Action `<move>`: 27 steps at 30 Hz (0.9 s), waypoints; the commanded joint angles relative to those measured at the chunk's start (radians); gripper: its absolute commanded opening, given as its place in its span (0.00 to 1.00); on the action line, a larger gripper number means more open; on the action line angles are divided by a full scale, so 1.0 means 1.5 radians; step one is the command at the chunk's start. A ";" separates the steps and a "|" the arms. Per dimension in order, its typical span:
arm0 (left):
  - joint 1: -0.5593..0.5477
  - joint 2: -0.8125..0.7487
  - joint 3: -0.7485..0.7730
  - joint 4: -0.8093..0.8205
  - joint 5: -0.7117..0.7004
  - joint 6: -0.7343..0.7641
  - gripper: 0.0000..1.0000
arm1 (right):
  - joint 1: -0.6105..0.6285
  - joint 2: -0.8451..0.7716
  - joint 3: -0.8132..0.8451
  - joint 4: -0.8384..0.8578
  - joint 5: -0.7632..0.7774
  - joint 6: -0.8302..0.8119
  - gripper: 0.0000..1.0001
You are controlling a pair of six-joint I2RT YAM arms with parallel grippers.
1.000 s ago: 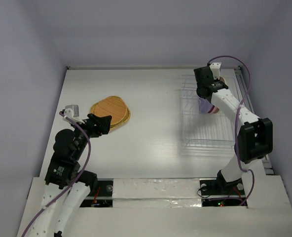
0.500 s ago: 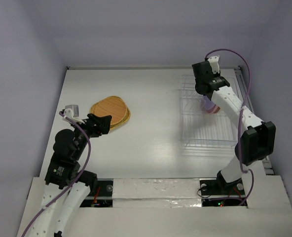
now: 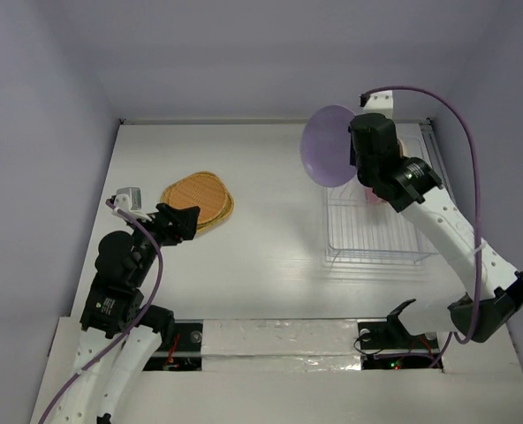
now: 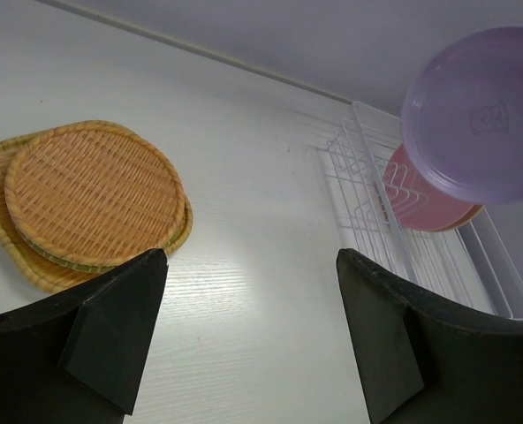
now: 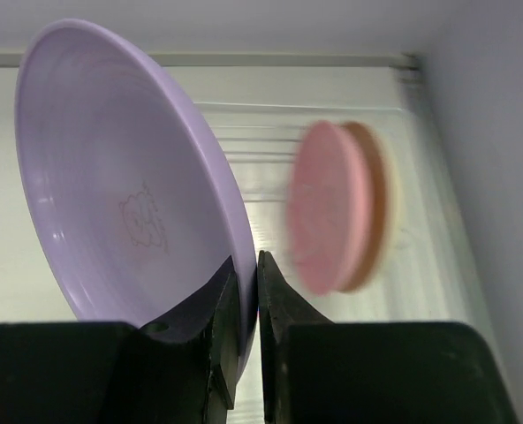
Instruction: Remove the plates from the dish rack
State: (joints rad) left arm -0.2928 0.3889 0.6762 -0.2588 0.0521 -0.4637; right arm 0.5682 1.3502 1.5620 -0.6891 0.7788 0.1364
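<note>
My right gripper is shut on the lower rim of a round lavender plate. It holds the plate on edge in the air, above the far left corner of the white wire dish rack. A pink plate stands upright in the rack, with a tan and cream plate close behind it. Two woven orange-yellow plates lie stacked on the table at the left. My left gripper is open and empty just near of them.
The white table ends at grey walls at the back and on both sides. The rack stands close to the right wall. A white padded strip runs along the near edge between the two arm bases.
My right arm has lifted the lavender plate up out of the rack and swung it left, closing tighter on its rim. The left arm has stayed still.
</note>
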 commanded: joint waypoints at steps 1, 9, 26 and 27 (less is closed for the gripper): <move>0.004 0.006 -0.003 0.034 0.007 0.009 0.74 | 0.025 0.017 -0.042 0.117 -0.166 0.029 0.00; 0.010 0.007 -0.004 0.034 0.004 0.008 0.73 | 0.057 0.154 -0.109 0.217 -0.350 0.078 0.00; 0.022 0.015 -0.006 0.040 0.018 0.010 0.73 | 0.057 0.303 -0.185 0.274 -0.260 0.165 0.24; 0.022 0.015 -0.006 0.040 0.018 0.009 0.73 | 0.057 0.304 -0.186 0.272 -0.251 0.164 0.25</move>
State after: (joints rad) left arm -0.2676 0.4038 0.6754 -0.2577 0.0624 -0.4603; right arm 0.6514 1.7931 1.2957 -0.3061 0.3111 0.3599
